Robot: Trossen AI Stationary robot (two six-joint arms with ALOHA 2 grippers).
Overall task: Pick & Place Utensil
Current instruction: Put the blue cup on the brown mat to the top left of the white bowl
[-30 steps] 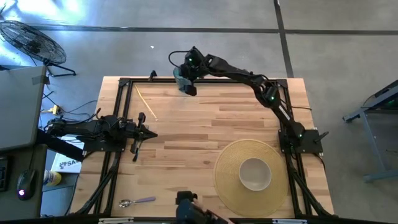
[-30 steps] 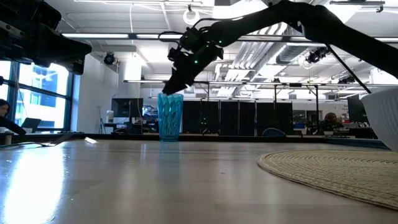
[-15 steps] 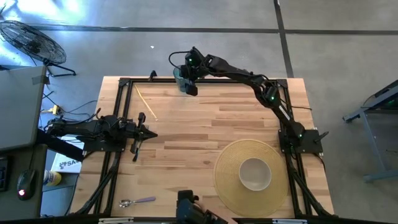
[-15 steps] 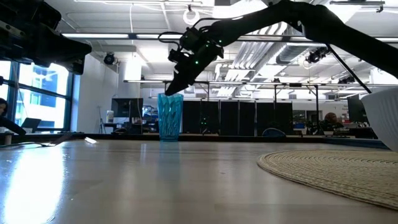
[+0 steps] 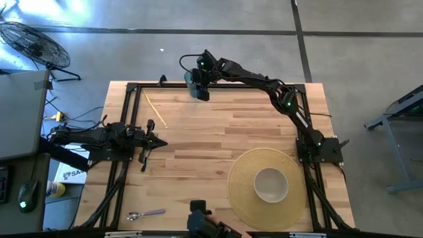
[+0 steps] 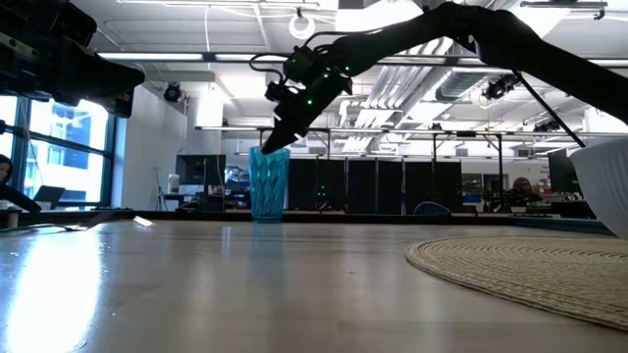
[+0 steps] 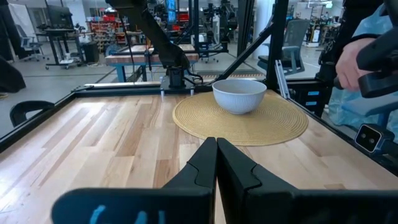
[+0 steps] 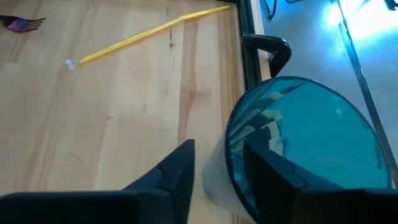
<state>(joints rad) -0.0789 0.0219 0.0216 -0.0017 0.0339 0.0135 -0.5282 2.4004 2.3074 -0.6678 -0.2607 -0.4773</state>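
A teal see-through cup (image 8: 298,137) stands upright on its base at the table's far edge (image 5: 191,80), (image 6: 268,184). My right gripper (image 8: 219,149) reaches it from above, slanting down. It is open by a narrow gap, one finger outside the cup's near wall and one over its mouth. A gap shows on both sides of the wall. A purple-handled spoon (image 5: 145,213) lies near the front left corner. A purple fork (image 8: 22,23) lies nearer the front than a yellow stick (image 5: 155,109). My left gripper (image 5: 160,142) rests shut at the table's left, holding nothing.
A round woven mat (image 5: 241,198) with a white bowl (image 5: 271,184) on it fills the near right of the table. Black frame rails (image 5: 119,165) run along the table's sides. Bare wood lies between the cup and the mat.
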